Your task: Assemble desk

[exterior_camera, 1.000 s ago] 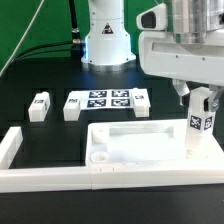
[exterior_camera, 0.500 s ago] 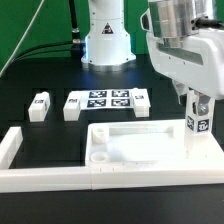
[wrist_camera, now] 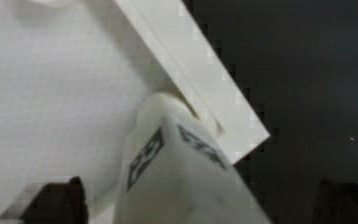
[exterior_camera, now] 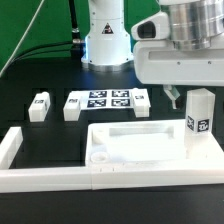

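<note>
The gripper (exterior_camera: 187, 96) has just opened wide, releasing the leg (exterior_camera: 198, 120), which stands upright in a corner of the tabletop (exterior_camera: 140, 150); this leg appears seated.

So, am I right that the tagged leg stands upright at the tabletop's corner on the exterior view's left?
Not quite. The leg does stand upright at a corner of the tabletop, but it is the corner on the exterior view's right, not its left. The exterior view shows this plainly.
</note>
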